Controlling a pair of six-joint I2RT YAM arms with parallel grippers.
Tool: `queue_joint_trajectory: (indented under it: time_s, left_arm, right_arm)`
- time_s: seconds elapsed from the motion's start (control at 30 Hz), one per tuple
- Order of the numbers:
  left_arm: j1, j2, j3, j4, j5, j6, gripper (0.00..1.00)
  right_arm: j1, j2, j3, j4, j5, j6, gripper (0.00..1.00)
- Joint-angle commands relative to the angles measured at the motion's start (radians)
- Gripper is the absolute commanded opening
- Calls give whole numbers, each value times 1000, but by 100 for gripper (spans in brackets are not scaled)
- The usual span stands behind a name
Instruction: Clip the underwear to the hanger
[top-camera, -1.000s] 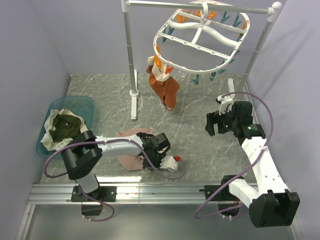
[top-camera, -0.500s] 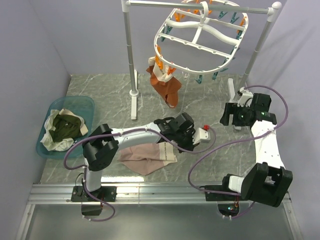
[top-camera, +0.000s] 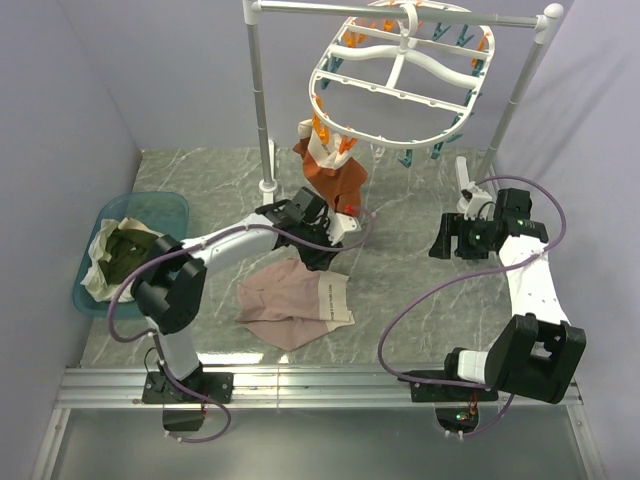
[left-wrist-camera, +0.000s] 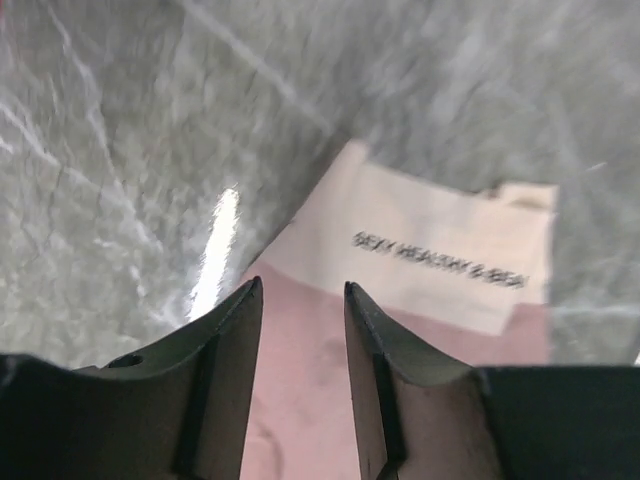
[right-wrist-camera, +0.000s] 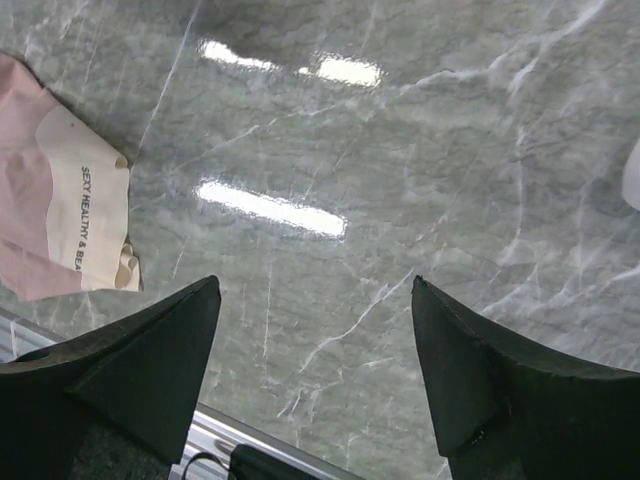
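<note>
The underwear (top-camera: 296, 306) lies spread flat on the marble table, pale pink with a lighter printed waistband. It also shows in the left wrist view (left-wrist-camera: 430, 255) and at the left edge of the right wrist view (right-wrist-camera: 60, 215). My left gripper (top-camera: 321, 253) hovers over its far edge. Its jaws (left-wrist-camera: 300, 288) are a little apart with nothing between them. The hanger (top-camera: 400, 75), a white oval rack with orange and teal pegs, hangs from the rail at the back. My right gripper (top-camera: 446, 240) is open wide and empty (right-wrist-camera: 315, 285) over bare table at the right.
A rust-orange garment (top-camera: 330, 172) hangs clipped at the hanger's near left rim. A white pole stand (top-camera: 263, 110) holds the rail. A blue basin (top-camera: 170, 210) with olive-green cloth (top-camera: 128, 252) sits at the left. Purple walls close both sides.
My left gripper dragged the underwear away from the front edge, let it go and swung back left over its far edge. The underwear now lies flat. The right gripper shifted slightly right.
</note>
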Motion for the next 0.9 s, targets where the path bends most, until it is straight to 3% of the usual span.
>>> queue_joint_trajectory:
  time_s: [0.0, 0.3, 0.4, 0.43, 0.5, 0.67, 0.87]
  left_arm:
    - [-25, 69, 71, -57, -15, 126, 44]
    - [-29, 235, 138, -110, 8, 202, 42]
    - [-14, 240, 143, -165, 35, 234, 25]
    - [-3, 235, 143, -175, 38, 235, 7]
    - [3, 183, 111, -140, 18, 203, 1]
    - [-12, -33, -29, 53, -74, 149, 0]
    - [-173, -196, -309, 193, -219, 136, 0]
  right_arm:
    - [16, 11, -7, -17, -20, -22, 84]
    - [16, -12, -1, -47, 3, -59, 84]
    - [16, -2, 4, -46, 0, -56, 83]
    - [16, 2, 7, -43, -1, -56, 83]
    - [16, 8, 12, -38, -7, -49, 84]
    - [14, 5, 9, -31, -18, -43, 83]
    - [16, 2, -8, -20, -17, -42, 83]
